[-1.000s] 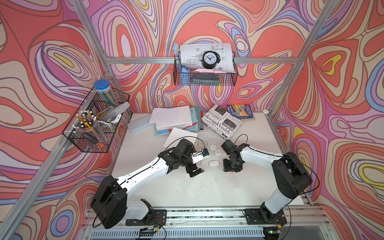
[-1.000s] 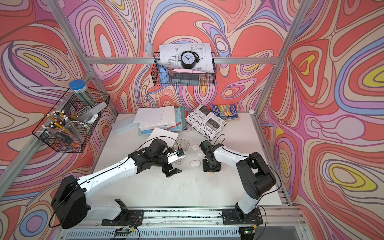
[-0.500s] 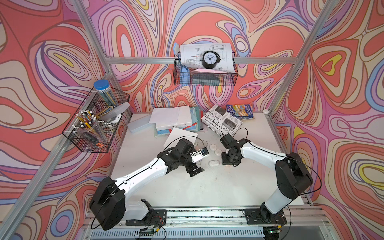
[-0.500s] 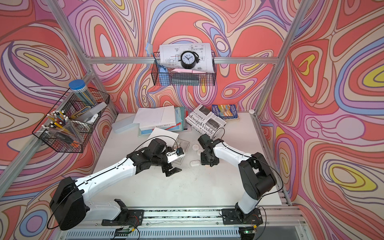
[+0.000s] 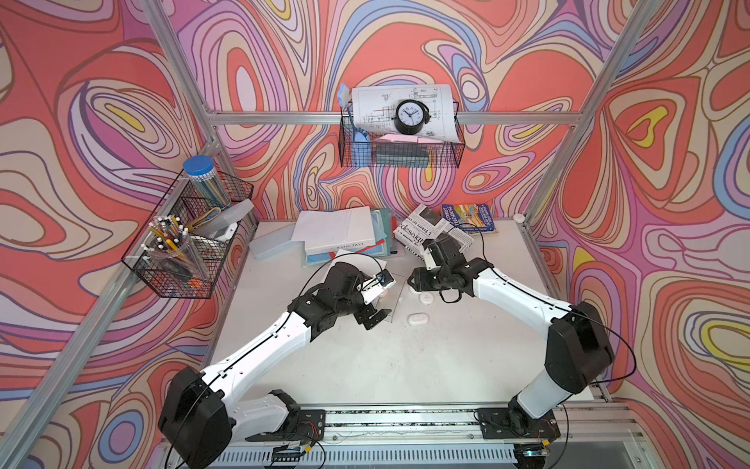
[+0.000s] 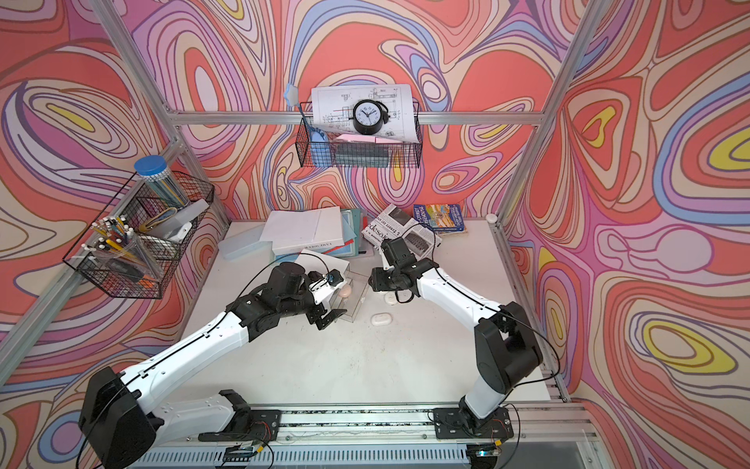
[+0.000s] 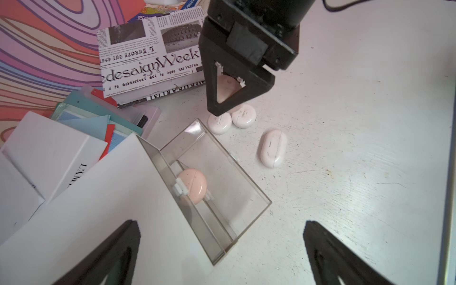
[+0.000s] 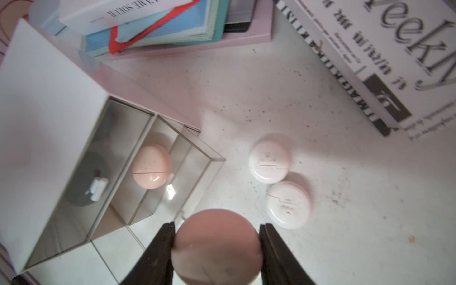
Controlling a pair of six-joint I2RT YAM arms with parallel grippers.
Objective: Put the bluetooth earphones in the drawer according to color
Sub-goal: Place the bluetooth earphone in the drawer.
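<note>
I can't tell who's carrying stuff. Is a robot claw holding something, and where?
The right gripper pinches a beige-pink earphone case by its opposite sides. The left gripper is open and empty.

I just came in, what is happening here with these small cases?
The right gripper holds a beige-pink earphone case between its fingers, above the table beside the open clear drawer. One matching pink case already lies in that drawer. Three white cases lie on the table. The left gripper is open and empty, near the drawer.
</note>
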